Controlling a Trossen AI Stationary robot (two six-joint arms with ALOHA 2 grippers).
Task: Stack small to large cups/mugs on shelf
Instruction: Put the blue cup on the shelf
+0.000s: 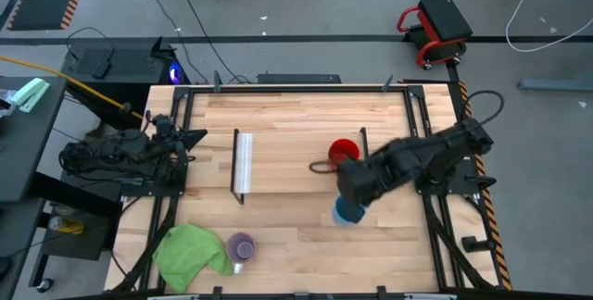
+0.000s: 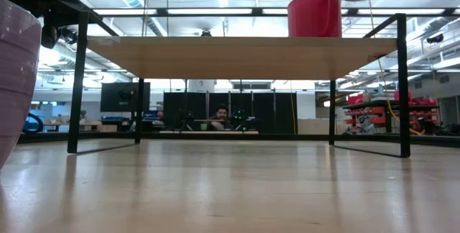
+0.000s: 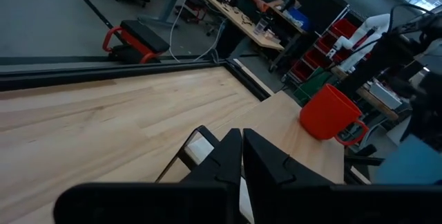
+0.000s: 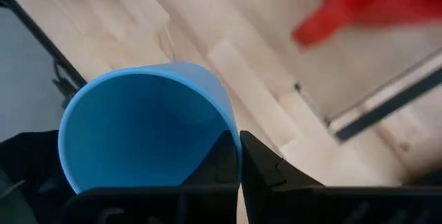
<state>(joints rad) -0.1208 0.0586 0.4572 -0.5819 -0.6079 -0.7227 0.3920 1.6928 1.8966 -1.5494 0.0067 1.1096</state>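
The shelf [image 1: 296,166] stands mid-table, its white strip [image 1: 243,163] at the left end. The red mug [image 1: 343,150] stands on the shelf's right part; it also shows in the low view [image 2: 315,14] and the left wrist view [image 3: 330,113]. My right gripper [image 1: 352,200] is shut on the blue cup [image 1: 349,213], just in front of the shelf's right end. The pale purple mug [image 1: 241,246] stands upright on the table near the front edge, beside the green cloth. My left gripper [image 3: 242,156] is shut and empty at the table's left edge. My right gripper holds the blue cup by its rim wall [image 4: 233,137], one finger inside the cup and one outside. The cup's open mouth faces the wrist camera. The low view shows no cup standing on the table there, so the cup appears lifted clear.
A green cloth [image 1: 190,250] lies at the front left, touching the purple mug. The shelf's black end frames [image 2: 400,82] stand on the table. The purple mug looms large at the low view's left edge [image 2: 14,75]. A person sits at a bench far behind the table.
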